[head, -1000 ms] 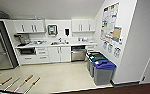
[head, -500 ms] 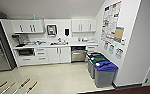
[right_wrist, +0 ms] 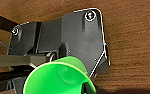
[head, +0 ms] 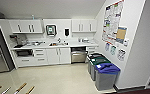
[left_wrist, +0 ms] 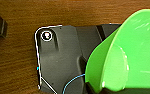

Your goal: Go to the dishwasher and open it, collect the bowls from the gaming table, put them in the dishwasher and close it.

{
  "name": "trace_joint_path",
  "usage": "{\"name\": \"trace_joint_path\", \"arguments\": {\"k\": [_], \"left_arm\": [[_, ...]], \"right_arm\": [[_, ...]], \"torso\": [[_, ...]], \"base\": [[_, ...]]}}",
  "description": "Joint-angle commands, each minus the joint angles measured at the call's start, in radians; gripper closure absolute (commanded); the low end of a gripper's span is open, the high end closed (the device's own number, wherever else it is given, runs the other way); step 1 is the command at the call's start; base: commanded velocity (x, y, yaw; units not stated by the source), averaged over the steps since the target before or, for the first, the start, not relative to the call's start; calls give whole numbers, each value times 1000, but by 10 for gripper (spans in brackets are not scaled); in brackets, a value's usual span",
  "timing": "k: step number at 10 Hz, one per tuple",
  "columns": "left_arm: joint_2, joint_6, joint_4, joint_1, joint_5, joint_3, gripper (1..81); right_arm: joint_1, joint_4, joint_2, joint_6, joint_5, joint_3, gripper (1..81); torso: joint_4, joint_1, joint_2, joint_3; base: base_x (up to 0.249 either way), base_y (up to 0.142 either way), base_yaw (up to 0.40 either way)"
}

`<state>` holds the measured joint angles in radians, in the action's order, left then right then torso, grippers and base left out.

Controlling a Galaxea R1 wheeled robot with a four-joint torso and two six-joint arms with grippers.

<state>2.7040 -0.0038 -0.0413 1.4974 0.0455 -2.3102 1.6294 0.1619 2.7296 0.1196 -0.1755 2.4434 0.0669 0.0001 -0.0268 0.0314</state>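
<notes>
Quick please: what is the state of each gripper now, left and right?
Left gripper: a green bowl sits right at it; whether the fingers are open or shut cannot be told.
Right gripper: a green bowl sits at it too; cannot be told.

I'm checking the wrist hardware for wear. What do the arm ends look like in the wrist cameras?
Below each wrist, not part of it, is a matte black plate with rounded corners, pale edges and round silver fittings. A thin blue cable loops beside the left plate.
</notes>
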Motion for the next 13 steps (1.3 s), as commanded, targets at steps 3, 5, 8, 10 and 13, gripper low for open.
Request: {"name": "trace_joint_path", "arguments": {"k": [3, 5, 8, 10, 13], "left_arm": [[-21, -1, -3, -52, -47, 2, 811], [-18, -1, -3, -52, -47, 0, 811], [-16, -1, -3, -52, -47, -8, 811], [-18, -1, -3, -50, -47, -12, 811], [-15, -1, -5, -52, -47, -12, 811]], "right_arm": [[-32, 14, -25, -3, 34, 0, 811], [-33, 14, -25, -3, 34, 2, 811], [-33, 15, -23, -3, 34, 2, 811], [-30, 14, -25, -3, 34, 2, 811], [-30, 14, -25, -3, 34, 2, 811]], "torso": [[0, 0, 0, 0], [0, 0, 0, 0], [0, 0, 0, 0], [0, 0, 0, 0], [0, 0, 0, 0]], "base": [[148, 0, 0], [145, 0, 0], [145, 0, 0], [143, 0, 0], [143, 0, 0]]}}
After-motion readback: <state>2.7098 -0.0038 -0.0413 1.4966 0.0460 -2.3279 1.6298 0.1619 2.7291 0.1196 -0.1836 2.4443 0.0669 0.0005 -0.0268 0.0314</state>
